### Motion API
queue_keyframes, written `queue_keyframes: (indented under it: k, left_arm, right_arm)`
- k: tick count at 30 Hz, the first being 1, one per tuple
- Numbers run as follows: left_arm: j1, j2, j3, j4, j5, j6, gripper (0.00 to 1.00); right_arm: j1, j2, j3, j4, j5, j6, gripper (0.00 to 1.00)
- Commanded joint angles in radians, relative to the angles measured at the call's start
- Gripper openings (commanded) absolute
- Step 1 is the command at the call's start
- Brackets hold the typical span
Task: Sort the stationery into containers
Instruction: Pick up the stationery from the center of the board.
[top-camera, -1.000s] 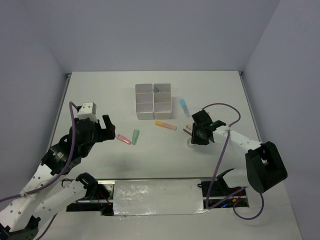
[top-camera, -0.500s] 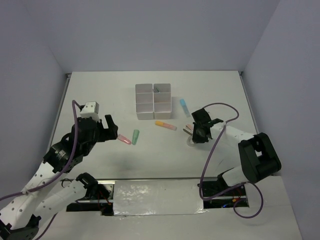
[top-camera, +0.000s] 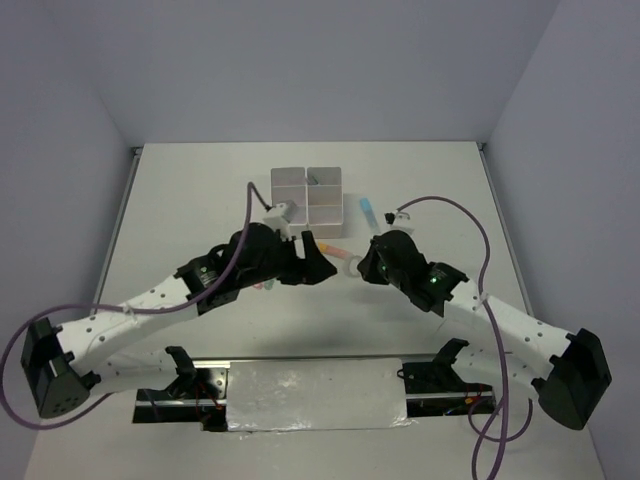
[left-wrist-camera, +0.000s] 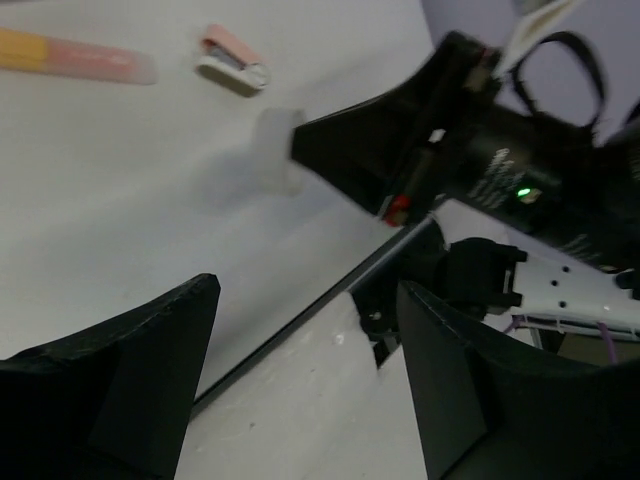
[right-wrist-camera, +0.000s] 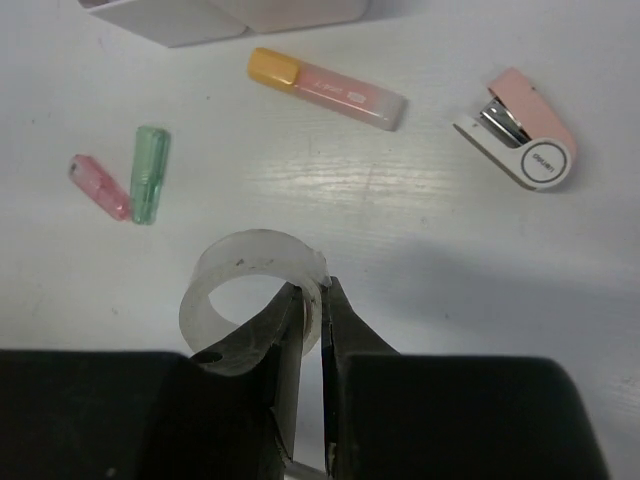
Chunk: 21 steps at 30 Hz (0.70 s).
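1. Table (top-camera: 200, 190), white.
2. Containers (top-camera: 307, 200): white two-by-three block at the far centre, long axis running away from the arms.
3. Left gripper (left-wrist-camera: 307, 300): fingers wide apart, nothing between them, near the right gripper.
4. Right gripper (right-wrist-camera: 318, 295): clamped on the wall of the tape ring (right-wrist-camera: 250, 250), one finger inside the loop and one outside. The opening faces the wrist camera, just short of the containers.
5. Orange-capped marker (right-wrist-camera: 340, 92): lying flat, long axis across the right wrist view, cap leftward.
6. Pink stapler (right-wrist-camera: 520, 145): lying diagonally to its right.
7. Blue marker (top-camera: 368, 212): just right of the containers.
8. Green marker (right-wrist-camera: 148, 175): near-vertical in the right wrist view.
9. Pink marker (right-wrist-camera: 98, 187): slanted, touching the green marker's lower end.
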Motion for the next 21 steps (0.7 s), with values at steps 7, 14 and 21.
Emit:
queue_keyframes:
  k: [7, 14, 21]
  left_arm:
    - [-0.074, 0.129, 0.156, 0.1, -0.082, 0.001, 0.81]
    - [-0.077, 0.169, 0.172, 0.08, -0.065, 0.009, 0.81]
    - [-0.082, 0.177, 0.179, 0.056, -0.074, 0.02, 0.67]
  right_arm:
    - [0.09, -0.134, 0.008, 0.052, -0.016, 0.046, 0.0]
    - [0.096, -0.177, 0.0, 0.121, -0.104, 0.057, 0.0]
    - [0.103, -0.179, 0.005, 0.14, -0.112, 0.06, 0.0]
